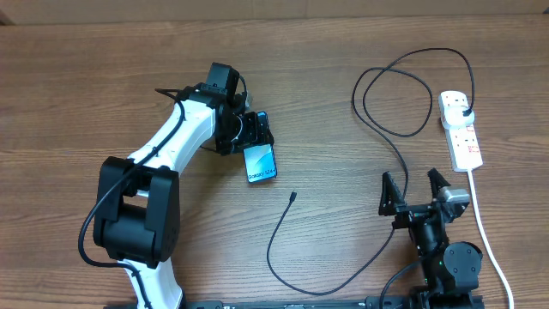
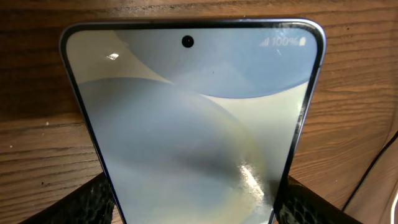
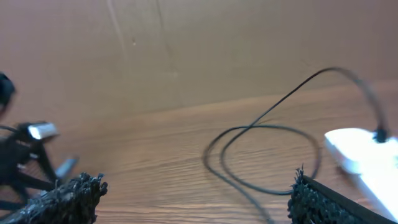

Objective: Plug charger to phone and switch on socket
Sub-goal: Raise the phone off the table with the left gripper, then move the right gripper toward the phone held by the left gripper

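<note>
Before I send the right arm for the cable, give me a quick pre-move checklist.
1) left gripper clamped on phone: ok.
2) right gripper open, nothing in it: ok.
3) charger tip lying loose, unobstructed: ok.
4) charger plug seated in socket: ok.
5) socket switch on: cannot tell.
6) charger tip in phone: not ok, not yet done.

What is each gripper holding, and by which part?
The left gripper grips the phone by its two long edges, around the middle. The right gripper holds nothing.
</note>
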Tool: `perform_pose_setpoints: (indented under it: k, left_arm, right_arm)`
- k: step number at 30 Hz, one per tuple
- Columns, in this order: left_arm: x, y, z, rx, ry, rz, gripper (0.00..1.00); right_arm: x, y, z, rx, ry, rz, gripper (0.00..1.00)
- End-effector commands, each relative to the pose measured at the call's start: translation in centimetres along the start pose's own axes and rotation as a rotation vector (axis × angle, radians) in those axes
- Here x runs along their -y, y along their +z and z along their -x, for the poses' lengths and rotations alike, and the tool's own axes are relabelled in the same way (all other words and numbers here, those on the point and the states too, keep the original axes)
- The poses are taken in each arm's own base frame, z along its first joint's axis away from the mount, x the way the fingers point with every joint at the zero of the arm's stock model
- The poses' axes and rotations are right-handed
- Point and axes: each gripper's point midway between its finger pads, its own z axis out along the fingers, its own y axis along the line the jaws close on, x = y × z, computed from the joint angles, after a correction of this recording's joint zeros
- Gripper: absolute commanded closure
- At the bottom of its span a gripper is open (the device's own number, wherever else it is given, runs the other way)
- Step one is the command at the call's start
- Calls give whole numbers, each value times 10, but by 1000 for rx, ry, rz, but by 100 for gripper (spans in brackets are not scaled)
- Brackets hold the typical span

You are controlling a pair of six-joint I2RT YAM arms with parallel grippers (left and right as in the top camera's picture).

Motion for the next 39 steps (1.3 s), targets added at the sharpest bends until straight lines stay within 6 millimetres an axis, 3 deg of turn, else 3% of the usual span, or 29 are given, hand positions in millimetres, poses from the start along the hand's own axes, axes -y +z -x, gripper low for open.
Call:
perform_pose_setpoints:
  k: [1, 6, 10, 14, 18, 22, 27, 29, 31, 39]
  left_arm:
    - [14, -11, 1, 21, 51, -39, 28]
    - [14, -11, 1, 21, 52, -39, 28]
    - [16, -11, 4, 30, 56, -44, 28]
    - [25, -13, 18, 87, 72, -87, 28]
    - [32, -14, 20, 91, 78, -123, 28]
    - [33, -13, 20, 92, 80, -125, 29]
    - [33, -13, 19, 86, 78, -128, 28]
    - [33, -13, 18, 81, 79, -126, 28]
    - [32, -13, 16, 75, 77, -127, 28]
    - [48, -15, 6, 24, 91, -221, 31]
  right_arm:
    - [-13, 0, -2, -12, 212, 78, 0]
    - [-27, -6, -3, -88, 230, 132, 0]
    - [-33, -13, 33, -73, 229, 117, 0]
    - [-41, -16, 71, -97, 229, 100, 0]
    - [-50, -7, 94, -225, 252, 74, 0]
    - [-64, 6, 101, -429, 299, 83, 0]
    - [-102, 25, 112, -593, 373, 265, 0]
    - [-117, 31, 111, -626, 397, 368, 10]
    - [-119, 38, 103, -667, 418, 388, 22]
    - [-136, 50, 32, -926, 381, 418, 24]
